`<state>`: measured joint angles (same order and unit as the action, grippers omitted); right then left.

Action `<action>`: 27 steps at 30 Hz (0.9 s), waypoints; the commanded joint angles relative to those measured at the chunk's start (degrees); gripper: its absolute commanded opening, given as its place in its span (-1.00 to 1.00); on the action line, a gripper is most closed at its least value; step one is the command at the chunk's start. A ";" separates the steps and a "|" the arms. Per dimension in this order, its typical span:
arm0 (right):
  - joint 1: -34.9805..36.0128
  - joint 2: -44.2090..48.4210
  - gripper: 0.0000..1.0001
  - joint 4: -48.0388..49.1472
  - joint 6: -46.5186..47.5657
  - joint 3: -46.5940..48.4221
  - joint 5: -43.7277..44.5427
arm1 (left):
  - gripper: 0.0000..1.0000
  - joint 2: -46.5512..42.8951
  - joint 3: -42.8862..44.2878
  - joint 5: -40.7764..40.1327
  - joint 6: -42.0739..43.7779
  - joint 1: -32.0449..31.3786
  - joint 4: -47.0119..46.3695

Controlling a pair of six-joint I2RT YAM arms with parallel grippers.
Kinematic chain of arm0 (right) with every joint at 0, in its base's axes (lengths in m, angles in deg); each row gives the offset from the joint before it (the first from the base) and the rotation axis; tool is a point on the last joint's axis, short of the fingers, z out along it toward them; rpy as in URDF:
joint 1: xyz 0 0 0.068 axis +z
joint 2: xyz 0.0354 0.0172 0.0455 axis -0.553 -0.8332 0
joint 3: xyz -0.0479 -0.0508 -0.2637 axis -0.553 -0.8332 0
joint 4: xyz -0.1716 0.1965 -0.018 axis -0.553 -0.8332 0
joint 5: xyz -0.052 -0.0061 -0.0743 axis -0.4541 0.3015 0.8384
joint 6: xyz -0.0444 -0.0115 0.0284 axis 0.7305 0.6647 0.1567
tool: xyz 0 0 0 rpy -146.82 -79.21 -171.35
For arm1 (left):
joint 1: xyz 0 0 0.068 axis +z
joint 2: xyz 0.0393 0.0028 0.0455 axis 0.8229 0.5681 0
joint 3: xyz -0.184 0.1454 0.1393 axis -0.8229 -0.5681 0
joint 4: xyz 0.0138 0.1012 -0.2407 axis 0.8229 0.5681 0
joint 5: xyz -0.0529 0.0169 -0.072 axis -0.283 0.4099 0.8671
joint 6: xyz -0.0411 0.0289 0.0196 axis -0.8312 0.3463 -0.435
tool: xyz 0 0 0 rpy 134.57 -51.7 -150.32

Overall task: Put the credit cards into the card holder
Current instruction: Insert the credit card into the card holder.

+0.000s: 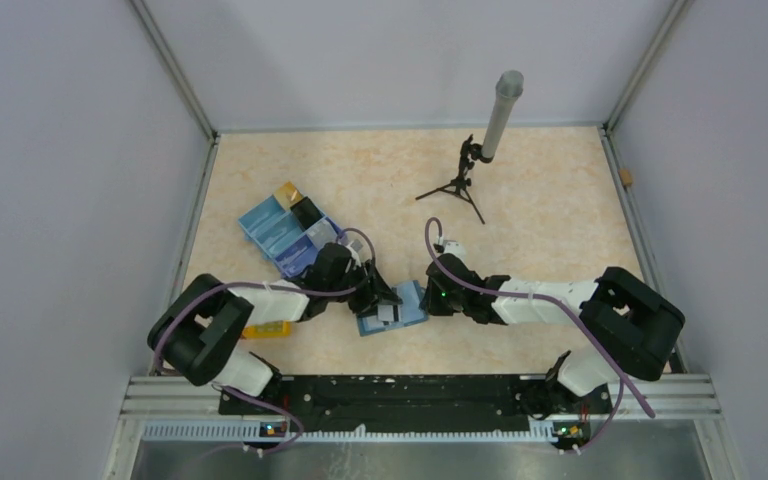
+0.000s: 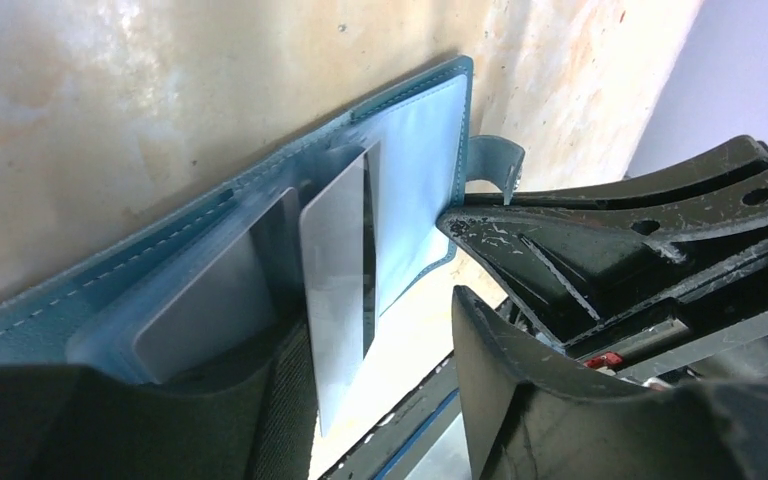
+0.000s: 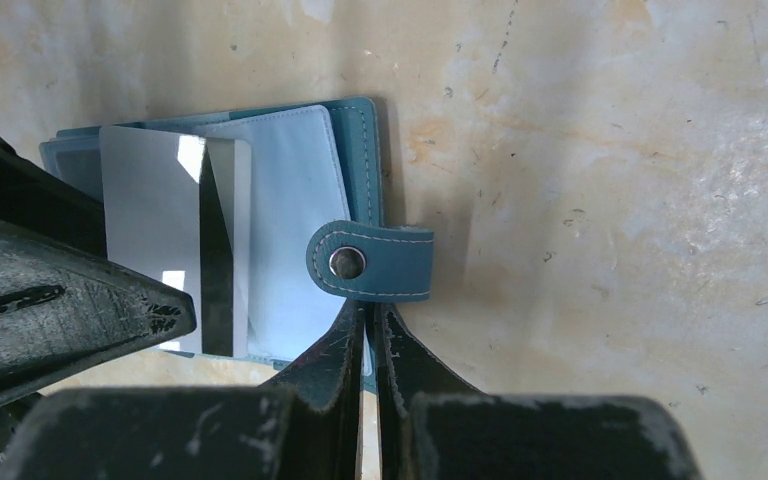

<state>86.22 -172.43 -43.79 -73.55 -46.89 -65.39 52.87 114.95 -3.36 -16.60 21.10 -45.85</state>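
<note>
Card holder [image 1: 412, 300] lies open on desk [image 1: 520, 200] btwn both arms. R tool [image 3: 370, 318] is closed, tips at holder's edge just under clasp strap [image 3: 370, 262] (pinning or pinching it, can't tell). L tool [image 1: 378, 296] has jaws parted, nothing gripped. Silvery card [image 2: 335, 290] looks partway into a sleeve, free edge sticking out twd L tool. Its short axis runs twd that tool, so L arm is nearer; prob next: nudge it home widthwise.
</note>
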 commanded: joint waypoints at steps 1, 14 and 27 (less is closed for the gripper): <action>-0.41 -1.12 -1.00 -6.45 1.89 -0.47 1.25 | 0.06 -2.05 2.80 -4.68 7.06 0.05 13.31; -0.39 -1.70 -1.00 -5.71 2.34 -0.24 1.10 | 0.59 -5.08 7.24 -11.35 13.79 0.09 28.07; -0.41 -2.15 -1.00 -5.07 2.42 -0.40 0.69 | 0.52 -4.10 9.16 -10.51 15.47 -0.59 31.26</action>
<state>86.22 -172.61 -43.63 -72.92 -46.83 -65.57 47.49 124.89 -10.90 -3.36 20.92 -21.24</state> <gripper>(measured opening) 0.010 0.775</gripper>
